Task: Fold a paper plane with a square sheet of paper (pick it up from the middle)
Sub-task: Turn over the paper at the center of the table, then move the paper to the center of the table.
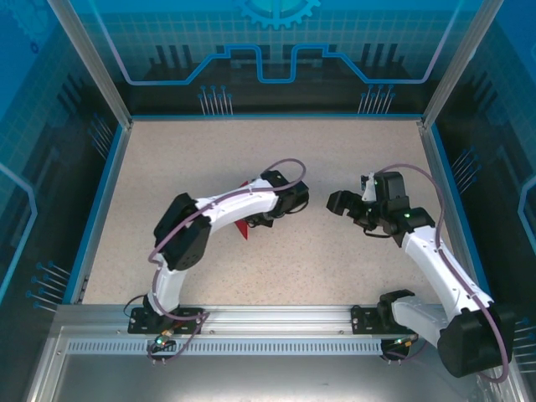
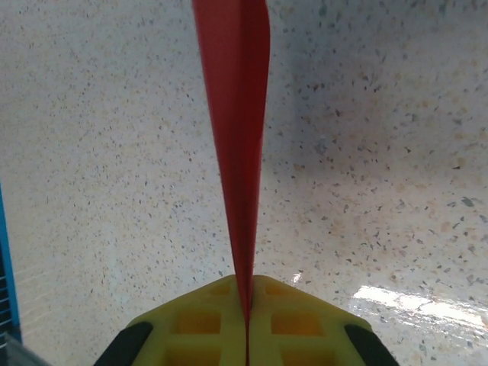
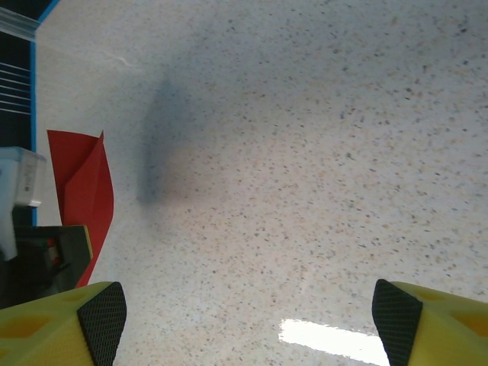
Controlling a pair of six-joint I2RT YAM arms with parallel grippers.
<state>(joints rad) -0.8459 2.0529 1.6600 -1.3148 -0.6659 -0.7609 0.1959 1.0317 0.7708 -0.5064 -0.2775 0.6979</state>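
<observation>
Closest to us, in the left wrist view, the left jaws are closed tight on the paper plane. The two yellow pads press together, and the red paper comes out of the thin line between them. (We see the paper from its edge here, so it looks like a thin red blade.) It runs away from us, narrow at the grip and wider at the far end, with a fold line down its length. It throws a soft shadow on the speckled tabletop. We think it is lifted up, but we cannot tell if the far end touches.

Farther over, the right jaws are wide open with nothing between them. They are well apart from the paper. From that side the red paper looks folded over itself, with a pointed corner on top.

We think most of the folding is done, as the paper is a slim folded shape, not a flat square. What may be left is to spread the wings and put the plane down. We cannot see the whole shape, so we cannot be sure every fold is made.
</observation>
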